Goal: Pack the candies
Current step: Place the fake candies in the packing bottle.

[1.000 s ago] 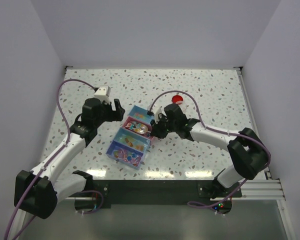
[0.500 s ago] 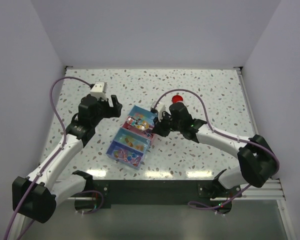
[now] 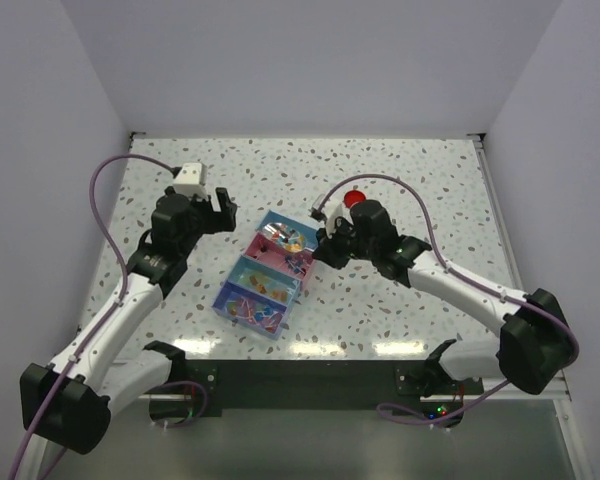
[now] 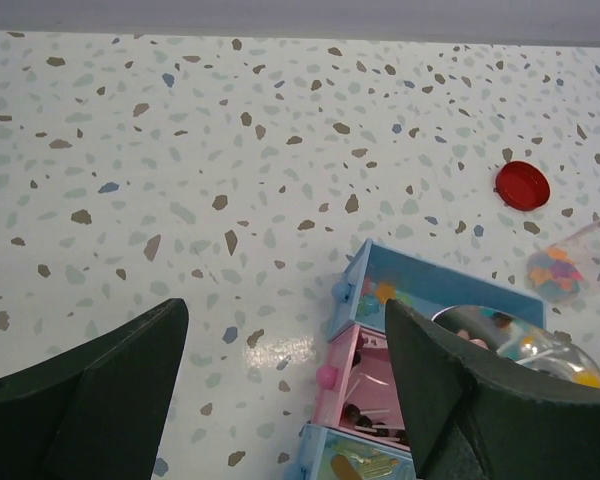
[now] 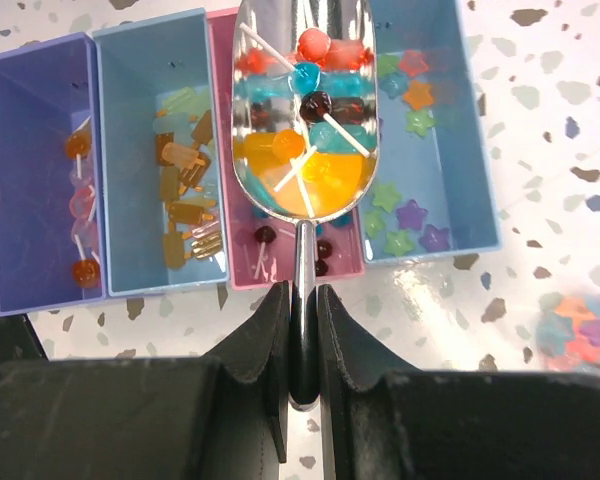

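Observation:
A four-compartment tray [image 3: 242,303] [image 5: 40,60] [image 4: 450,275] lies mid-table and holds candies [image 5: 410,105]: stars in the end blue bin, lollipops in the pink bin, gummy bars in the other blue bin, a few sweets in the purple bin. My right gripper [image 5: 301,300] [image 3: 325,247] is shut on the handle of a metal scoop [image 5: 302,110] [image 3: 286,238]. The scoop is full of lollipop candies [image 5: 300,90] and hangs over the pink bin. My left gripper [image 4: 285,310] [image 3: 220,210] hovers open and empty above bare table just left of the tray's far end.
A round red lid [image 3: 355,199] [image 4: 523,184] lies on the table beyond the right gripper. A clear container with mixed sweets [image 4: 555,270] [image 5: 585,330] sits right of the tray. White walls close in the table on three sides.
The right arm's elbow swung out to the right, and the loaded scoop shifted slightly toward the tray's far end. The left gripper drifted a little up and to the left, still open.

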`<state>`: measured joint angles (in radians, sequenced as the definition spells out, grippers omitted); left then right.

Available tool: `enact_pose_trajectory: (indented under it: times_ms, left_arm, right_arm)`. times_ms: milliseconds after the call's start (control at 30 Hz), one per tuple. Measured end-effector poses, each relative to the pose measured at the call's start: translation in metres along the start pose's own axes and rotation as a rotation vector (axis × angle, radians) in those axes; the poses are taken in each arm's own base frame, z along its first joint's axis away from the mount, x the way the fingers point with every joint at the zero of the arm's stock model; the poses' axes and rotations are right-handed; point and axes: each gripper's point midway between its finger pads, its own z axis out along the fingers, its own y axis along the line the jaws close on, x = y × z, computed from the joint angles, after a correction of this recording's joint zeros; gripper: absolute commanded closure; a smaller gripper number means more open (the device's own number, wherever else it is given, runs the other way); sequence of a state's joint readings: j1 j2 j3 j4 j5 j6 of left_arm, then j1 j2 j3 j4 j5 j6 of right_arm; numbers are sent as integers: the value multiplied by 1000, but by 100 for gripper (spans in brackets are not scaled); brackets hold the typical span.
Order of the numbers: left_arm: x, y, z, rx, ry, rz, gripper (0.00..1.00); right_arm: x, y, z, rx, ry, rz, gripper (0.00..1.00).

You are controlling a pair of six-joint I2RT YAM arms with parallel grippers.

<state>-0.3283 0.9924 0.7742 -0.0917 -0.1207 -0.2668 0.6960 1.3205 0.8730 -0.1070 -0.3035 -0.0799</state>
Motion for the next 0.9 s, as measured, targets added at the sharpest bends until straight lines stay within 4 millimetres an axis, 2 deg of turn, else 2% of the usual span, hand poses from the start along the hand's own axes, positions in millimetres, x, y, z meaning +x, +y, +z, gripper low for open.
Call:
enact_pose_trajectory:
  times_ms: [133, 300, 467, 667, 900]
  left_arm:
    - [-6, 5, -4, -20, -37, 7, 15]
    - [-4, 14, -5, -56, -78, 19, 14]
    - [6, 28, -2, -116, -95, 38, 7]
    - [5, 39, -2, -169, -121, 76, 2]
    - [5, 52, -8, -231, -144, 103, 0]
  right_arm:
    - [-10, -12, -18, 60, -1, 4, 100]
    - [-26, -27, -46, 151, -2, 5, 100]
    - [-35, -44, -78, 257, 19, 18, 100]
    - [-25, -68, -112, 390, 96, 62, 100]
    - [-4, -80, -133, 478, 204, 98, 100]
